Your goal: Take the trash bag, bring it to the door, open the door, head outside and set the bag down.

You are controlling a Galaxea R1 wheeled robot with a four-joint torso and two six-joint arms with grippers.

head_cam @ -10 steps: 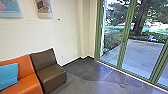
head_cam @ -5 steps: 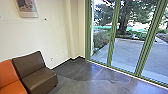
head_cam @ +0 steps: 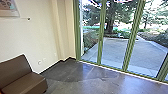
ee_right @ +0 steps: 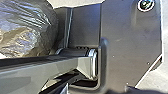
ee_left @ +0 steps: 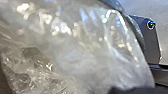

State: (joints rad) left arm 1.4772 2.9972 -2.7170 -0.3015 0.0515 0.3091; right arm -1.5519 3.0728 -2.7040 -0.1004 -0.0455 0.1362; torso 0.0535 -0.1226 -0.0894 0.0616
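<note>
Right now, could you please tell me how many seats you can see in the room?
1. The brown seat is at the head view's lower left, near the pale wall. The picture's edge cuts it off, so others may be hidden beyond.

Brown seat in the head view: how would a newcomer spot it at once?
From the green-framed glass wall, follow the cream wall to the picture's left. In the lower corner is the low seat, its brown back and cushion distinct from the grey floor.
</note>
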